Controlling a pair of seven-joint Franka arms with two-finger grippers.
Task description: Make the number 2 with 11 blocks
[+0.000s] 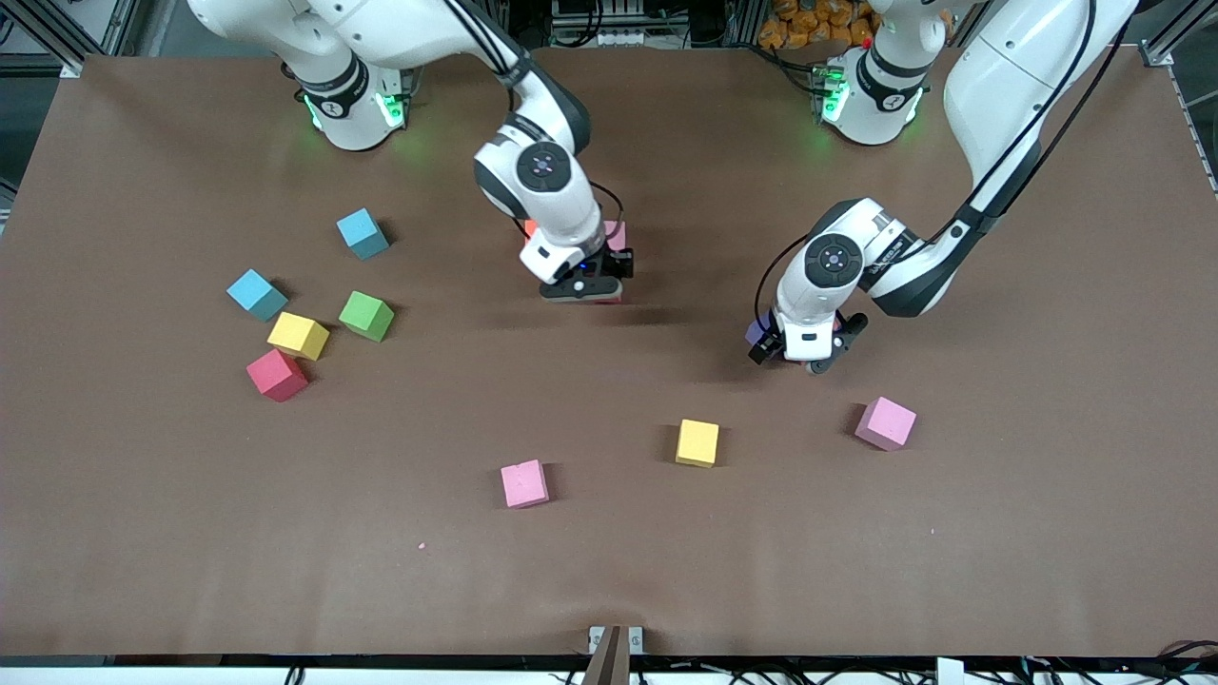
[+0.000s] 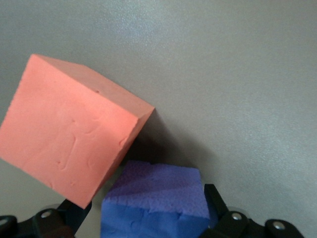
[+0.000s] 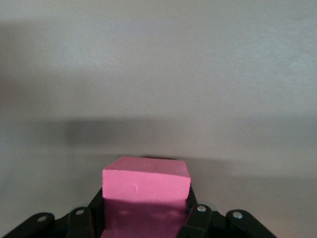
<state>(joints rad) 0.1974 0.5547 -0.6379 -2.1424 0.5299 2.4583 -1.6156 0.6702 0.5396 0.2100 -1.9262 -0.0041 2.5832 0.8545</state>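
A: What is the right pincer doing?

B: It is closed on a pink block, low over the middle of the surface, beside another pink block and an orange one. I judge the 2 starts there.

A: And the left pincer?

B: Spread wide, down around a purple block, with a red block touching it. It looks set to grasp the purple one.

A: The remaining blocks?

B: Scattered. Green, yellow and red lie with two blue cubes toward the right arm's end. Two pink and one yellow sit nearer the front edge. No digit is readable yet.
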